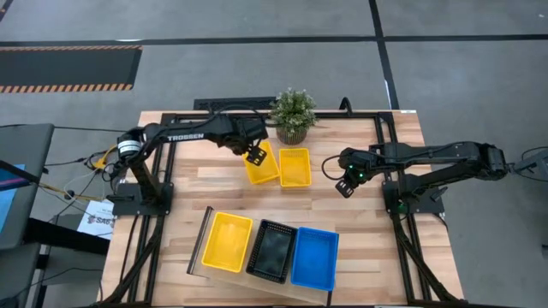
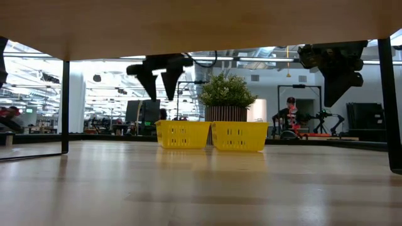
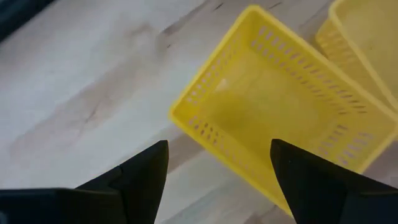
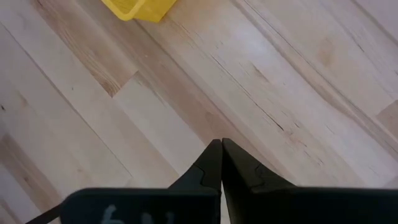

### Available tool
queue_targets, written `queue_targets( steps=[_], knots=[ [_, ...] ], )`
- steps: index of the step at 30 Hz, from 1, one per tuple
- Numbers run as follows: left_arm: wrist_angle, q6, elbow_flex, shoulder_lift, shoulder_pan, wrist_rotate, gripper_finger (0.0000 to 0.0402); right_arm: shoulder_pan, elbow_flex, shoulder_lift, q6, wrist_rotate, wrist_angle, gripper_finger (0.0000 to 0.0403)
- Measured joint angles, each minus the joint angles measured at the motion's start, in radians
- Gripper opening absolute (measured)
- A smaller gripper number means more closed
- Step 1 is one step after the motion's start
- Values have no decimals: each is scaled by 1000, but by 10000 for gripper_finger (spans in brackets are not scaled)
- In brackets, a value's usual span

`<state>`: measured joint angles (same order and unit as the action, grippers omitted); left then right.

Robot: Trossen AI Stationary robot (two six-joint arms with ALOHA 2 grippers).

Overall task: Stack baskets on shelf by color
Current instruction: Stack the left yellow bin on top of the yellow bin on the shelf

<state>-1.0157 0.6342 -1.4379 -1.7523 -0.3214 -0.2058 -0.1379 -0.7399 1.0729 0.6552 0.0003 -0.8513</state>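
Left gripper (image 1: 255, 155), jaws spread wide and empty, above the left edge of a yellow basket (image 1: 261, 164) resting beside a second yellow basket (image 1: 294, 167) before the plant (image 1: 293, 115); right gripper (image 1: 344, 186), jaws closed on nothing, over bare tabletop (image 1: 360, 222).

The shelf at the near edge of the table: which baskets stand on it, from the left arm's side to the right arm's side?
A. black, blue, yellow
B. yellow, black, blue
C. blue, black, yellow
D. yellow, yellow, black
B: on the shelf, the high view shows the yellow basket, then the black basket, then the blue basket.
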Motion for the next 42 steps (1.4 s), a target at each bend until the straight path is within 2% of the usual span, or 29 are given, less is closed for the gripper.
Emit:
queue_targets(
  steps=[7, 11, 17, 23, 35, 42],
  knots=[
    [165, 0, 67, 0, -23, -27, 270, -2, 0, 0, -1, 1, 0, 26],
    [192, -148, 67, 0, -60, -47, 270, -2, 0, 0, -1, 1, 4, 26],
    [213, -379, 67, 0, -111, 70, 270, -2, 0, 0, -6, 2, 8, 26],
    [219, -500, 67, 0, -126, 112, 270, -2, 0, 0, -6, 3, 8, 26],
    [255, -553, 69, -107, -126, 62, 270, -4, 0, 0, -9, 4, 29, 26],
    [246, -593, 69, -169, -124, 70, 268, -6, 0, 0, -9, 4, 28, 26]
  ],
)
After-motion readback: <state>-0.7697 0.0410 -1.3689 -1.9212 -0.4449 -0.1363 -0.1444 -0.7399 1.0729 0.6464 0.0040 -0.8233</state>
